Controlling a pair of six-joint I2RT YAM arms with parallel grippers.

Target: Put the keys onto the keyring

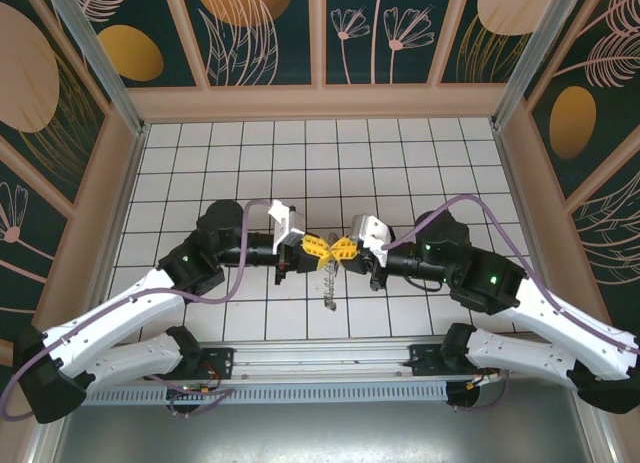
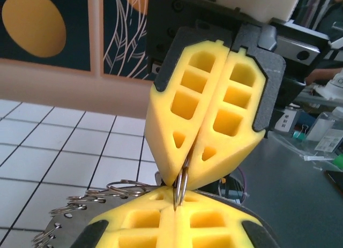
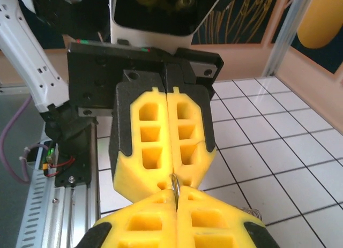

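The keyring [image 1: 328, 281] hangs edge-on below the two grippers, which meet tip to tip over the middle of the tiled floor. My left gripper [image 1: 318, 249] and right gripper [image 1: 344, 249] are both at a small silver wire ring. In the left wrist view this ring [image 2: 181, 185] runs from my left gripper [image 2: 175, 202] up into the right gripper [image 2: 182, 178]. In the right wrist view the same wire [image 3: 174, 182] sits in the seam of my right gripper [image 3: 175, 197]. Small metal rings [image 2: 115, 190] fringe the keyring's rim. The keys are hidden among the hanging metal.
White tiled floor [image 1: 230, 163] stretches behind and to both sides of the grippers. Patterned walls [image 1: 265, 33] enclose it. A metal rail [image 1: 320, 358] with the arm bases runs along the near edge.
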